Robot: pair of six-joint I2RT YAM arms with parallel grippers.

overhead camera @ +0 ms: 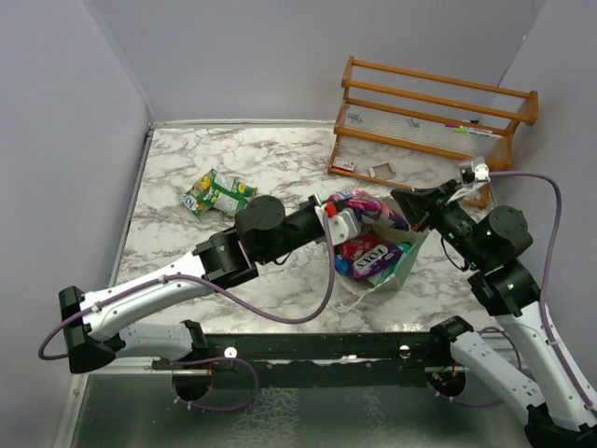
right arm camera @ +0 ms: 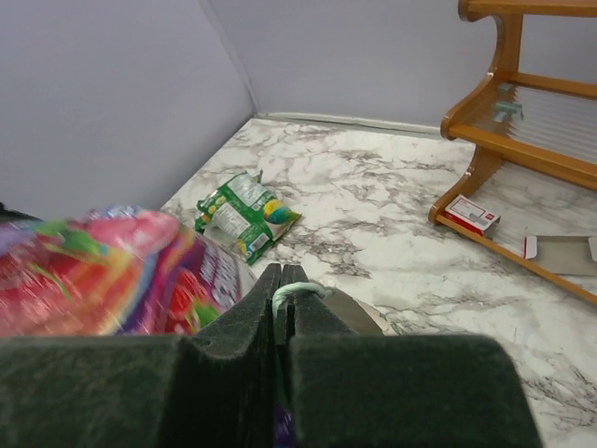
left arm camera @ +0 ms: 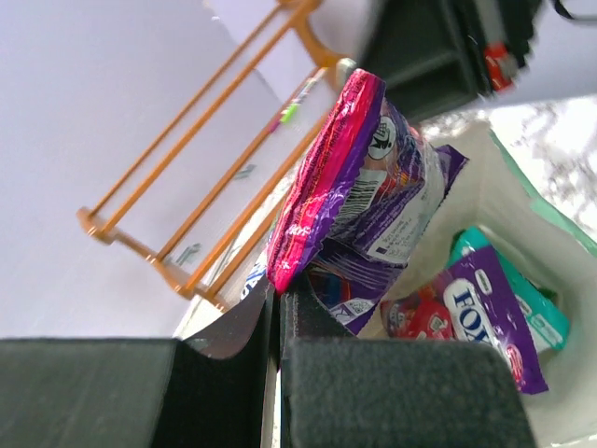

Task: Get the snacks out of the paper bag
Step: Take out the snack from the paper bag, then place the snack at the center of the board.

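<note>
The paper bag (overhead camera: pixel 409 265) stands open near the table's middle right, its white inside (left arm camera: pixel 499 201) showing in the left wrist view. My left gripper (overhead camera: pixel 353 213) is shut on the edge of a purple and pink snack packet (overhead camera: pixel 375 207), held over the bag's mouth; up close the packet (left arm camera: pixel 359 187) rises from the fingertips (left arm camera: pixel 278 299). A purple packet (left arm camera: pixel 487 315), a red one (left arm camera: pixel 418 317) and a teal one (left arm camera: pixel 527 294) lie inside the bag. A green packet (overhead camera: pixel 217 193) lies on the table at the left. My right gripper (overhead camera: pixel 417 208) is shut on the bag's cord handle (right arm camera: pixel 297 292).
A wooden slatted rack (overhead camera: pixel 434 117) stands at the back right, with a white-and-red card (right arm camera: pixel 473 214) by its foot. Grey walls close the table at the left, back and right. The green packet (right arm camera: pixel 247 213) also shows in the right wrist view.
</note>
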